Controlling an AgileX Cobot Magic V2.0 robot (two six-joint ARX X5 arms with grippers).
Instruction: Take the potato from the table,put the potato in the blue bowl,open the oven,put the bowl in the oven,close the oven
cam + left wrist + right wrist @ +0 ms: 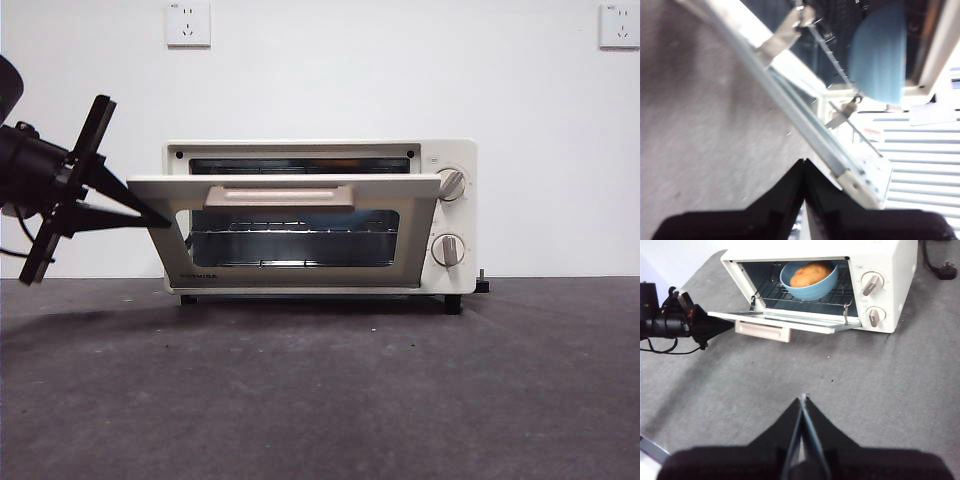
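Four of the five steps look done, judging from how things lie: the potato [810, 274] sits in the blue bowl [809, 284], and the bowl rests on the wire rack inside the oven [890, 285], toward the middle of the cavity. What is left is closing up — the oven door [285, 188] is roughly half raised, its top edge tilted out toward the camera in the front view, with the beige bar handle [278, 195] facing forward. The left gripper [160, 219] is the one at work: its jaws are pressed together into a single point, and that point touches the underside of the door at its left corner, as if to push it up; it pinches nothing. In the left wrist view the door's edge runs just beside the joined jaw tips, with the blue of the bowl visible beyond the rack. The right gripper [803, 399] waits well back over the bare table [880, 380], its jaws likewise closed together and empty. As for writing, a small dark brand mark sits on the door's lower left corner in the front view, but it is too small to read — and the markings round the two knobs [449, 216] are no clearer.
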